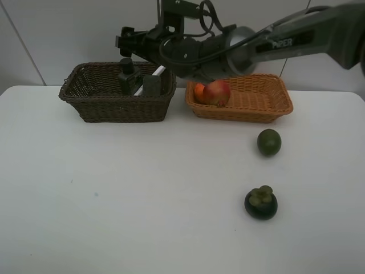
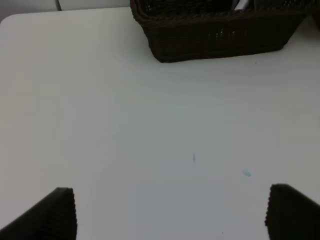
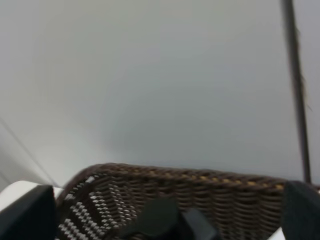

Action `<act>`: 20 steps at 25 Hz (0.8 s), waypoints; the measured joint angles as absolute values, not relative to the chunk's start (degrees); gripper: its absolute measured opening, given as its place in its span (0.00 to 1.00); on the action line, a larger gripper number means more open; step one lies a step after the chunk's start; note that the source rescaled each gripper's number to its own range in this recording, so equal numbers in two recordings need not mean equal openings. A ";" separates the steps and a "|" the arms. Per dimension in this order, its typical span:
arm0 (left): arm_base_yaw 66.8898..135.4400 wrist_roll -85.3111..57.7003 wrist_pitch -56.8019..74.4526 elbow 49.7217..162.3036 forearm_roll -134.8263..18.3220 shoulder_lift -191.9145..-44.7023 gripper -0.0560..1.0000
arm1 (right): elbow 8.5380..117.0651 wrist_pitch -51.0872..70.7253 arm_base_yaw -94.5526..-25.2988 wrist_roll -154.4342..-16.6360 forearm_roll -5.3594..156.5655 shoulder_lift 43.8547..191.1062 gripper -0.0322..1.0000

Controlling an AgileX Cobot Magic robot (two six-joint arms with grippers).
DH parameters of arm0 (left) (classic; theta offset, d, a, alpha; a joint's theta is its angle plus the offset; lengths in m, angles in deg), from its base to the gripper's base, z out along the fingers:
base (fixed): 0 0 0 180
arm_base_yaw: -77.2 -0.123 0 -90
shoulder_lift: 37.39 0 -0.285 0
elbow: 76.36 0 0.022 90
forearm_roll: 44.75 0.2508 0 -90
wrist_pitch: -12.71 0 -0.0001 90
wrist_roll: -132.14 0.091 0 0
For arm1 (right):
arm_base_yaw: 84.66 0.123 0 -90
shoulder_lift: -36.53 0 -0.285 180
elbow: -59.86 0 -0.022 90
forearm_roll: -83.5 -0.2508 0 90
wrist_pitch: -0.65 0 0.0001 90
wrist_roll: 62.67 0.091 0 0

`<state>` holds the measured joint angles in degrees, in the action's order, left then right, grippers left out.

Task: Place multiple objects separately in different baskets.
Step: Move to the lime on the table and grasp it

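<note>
The dark brown basket point(image 1: 122, 108) stands at the back left and holds the dark pump bottle point(image 1: 129, 74), the grey-black eraser block point(image 1: 152, 85) and the white marker point(image 1: 153, 74). The orange-tan basket point(image 1: 251, 111) beside it holds the orange point(image 1: 198, 91) and the pomegranate point(image 1: 217, 92). The lime point(image 1: 268, 142) and the mangosteen point(image 1: 261, 203) lie on the table at the right. My right gripper point(image 1: 126, 41) reaches across and hovers open and empty above the dark basket point(image 3: 225, 200) and the pump head point(image 3: 165, 220). My left gripper point(image 2: 175, 215) is open and empty over bare table, short of the dark basket point(image 2: 215, 35).
The white table point(image 1: 114, 200) ends at a white wall behind the baskets. My right arm point(image 1: 274, 40) spans the air above the orange-tan basket. The left arm is out of the exterior view.
</note>
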<state>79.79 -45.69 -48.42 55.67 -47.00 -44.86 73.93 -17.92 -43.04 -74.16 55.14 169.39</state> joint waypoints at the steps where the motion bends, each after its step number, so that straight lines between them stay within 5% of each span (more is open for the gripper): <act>1: 79.79 -45.69 -48.42 55.67 -47.00 -44.86 0.90 | 73.93 -15.58 -43.06 -75.20 55.14 167.56 1.00; 14: 79.79 -45.69 -48.42 55.67 -47.00 -44.86 0.90 | 73.93 43.51 -55.33 -79.90 67.25 149.97 1.00; 20: 79.79 -45.69 -48.42 55.67 -47.00 -44.86 0.90 | 73.93 59.16 -60.06 -73.98 79.10 150.10 1.00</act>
